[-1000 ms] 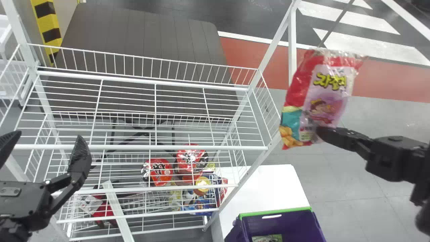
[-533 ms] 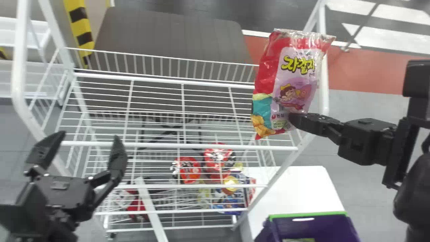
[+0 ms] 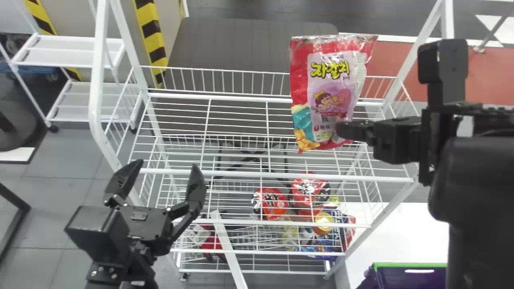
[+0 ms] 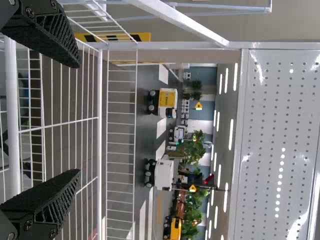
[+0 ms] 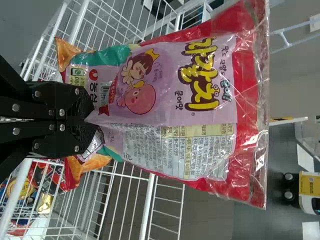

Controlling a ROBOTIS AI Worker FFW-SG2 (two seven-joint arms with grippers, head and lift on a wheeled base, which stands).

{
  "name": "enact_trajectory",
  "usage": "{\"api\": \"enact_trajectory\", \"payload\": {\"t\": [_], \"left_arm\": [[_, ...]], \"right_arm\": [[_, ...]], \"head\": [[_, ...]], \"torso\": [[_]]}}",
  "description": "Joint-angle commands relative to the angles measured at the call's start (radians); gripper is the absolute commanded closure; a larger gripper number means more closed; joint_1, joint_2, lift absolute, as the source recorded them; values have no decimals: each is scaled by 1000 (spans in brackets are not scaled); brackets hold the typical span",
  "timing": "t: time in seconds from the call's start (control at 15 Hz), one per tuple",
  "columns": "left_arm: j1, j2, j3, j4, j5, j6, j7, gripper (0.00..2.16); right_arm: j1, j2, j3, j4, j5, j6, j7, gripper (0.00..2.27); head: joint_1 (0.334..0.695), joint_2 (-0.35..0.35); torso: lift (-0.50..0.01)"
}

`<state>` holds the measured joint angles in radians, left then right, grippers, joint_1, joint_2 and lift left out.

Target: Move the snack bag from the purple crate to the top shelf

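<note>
Jaws clamped on the bag (image 3: 329, 80), that's the right gripper (image 3: 345, 130), pinching it low down, the plastic creasing around the black fingers. The other pair, on the left gripper (image 3: 166, 165), stands wide apart with nothing between, parked at the near left by the top shelf (image 3: 281, 175).

And the bag is well out of the crate (image 3: 417, 265), which sits down at the near right on the white table (image 3: 381, 228)! It's held up more or less upright, printed front towards the head camera, and from there it lines up with the right half of the top shelf, reaching past the far rail (image 3: 225, 98). The red packs (image 3: 273, 204) are lower down, under the wires.

So, the score: picking done, lifting done, and the carry looks nearly finished, I'd say. Left to do: lower the bag onto the wires, let it go, draw the right gripper clear. How high it hangs above the shelf, I can't tell. Watch that bottom edge; soft as it looks, it could fold under or tip over once those fingers part.
</note>
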<state>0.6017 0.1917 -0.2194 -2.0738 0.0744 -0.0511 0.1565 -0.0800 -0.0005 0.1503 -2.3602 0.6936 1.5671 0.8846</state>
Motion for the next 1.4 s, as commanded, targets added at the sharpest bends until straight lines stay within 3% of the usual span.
{"api": "enact_trajectory", "payload": {"t": [0.0, 0.13, 0.4, 0.73, 0.93, 1.33], "left_arm": [[-13, 0, 0, 18, 4, 1, 0, 56], [-23, 0, 0, 29, 4, 4, 0, 56], [-46, 3, 5, 44, 8, 14, -2, 56], [-69, 11, 6, 63, 16, 26, -2, 56], [-79, 14, 6, 73, 19, 29, -2, 56], [-83, 17, 8, 87, 25, 29, -2, 56]], "right_arm": [[-50, 1, 25, 81, -140, 5, -107, 2013], [-58, 1, 38, 128, -258, 5, -222, 2013], [-86, 1, 71, 170, -362, 5, -340, 2013], [-118, 1, 77, 260, -609, -114, -521, 2017], [-119, 1, 97, 335, -700, -387, -592, 2017], [-159, 1, 107, 522, -824, -638, -612, 2017]], "head": [[695, -29], [695, -7], [695, 32], [695, 64], [695, 111], [695, 157]], "torso": [[2], [2], [2], [2], [2], [2]]}}
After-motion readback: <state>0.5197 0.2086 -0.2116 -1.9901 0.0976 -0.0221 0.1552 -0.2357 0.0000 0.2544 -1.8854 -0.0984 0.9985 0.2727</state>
